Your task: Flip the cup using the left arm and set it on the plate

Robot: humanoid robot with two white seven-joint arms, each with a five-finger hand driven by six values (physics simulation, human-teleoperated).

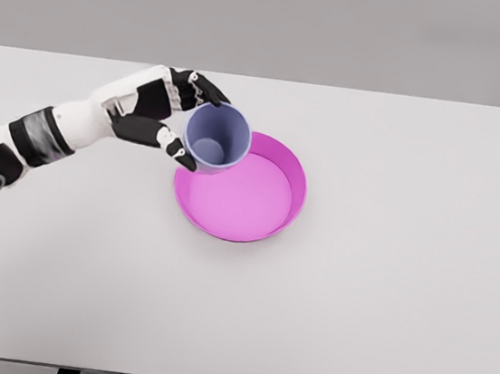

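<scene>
Left hand [164,108] wraps the cup [217,137], mouth up, at ten o'clock over the plate [254,224]. Likely ready for lowering onto it.

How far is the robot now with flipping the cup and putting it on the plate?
Done: the left hand has grasped the blue cup, and its opening faces up toward the camera, so the flip looks finished. In hand: the cup is held over the upper left rim of the pink plate. Left: set it down on the plate and release.
</scene>
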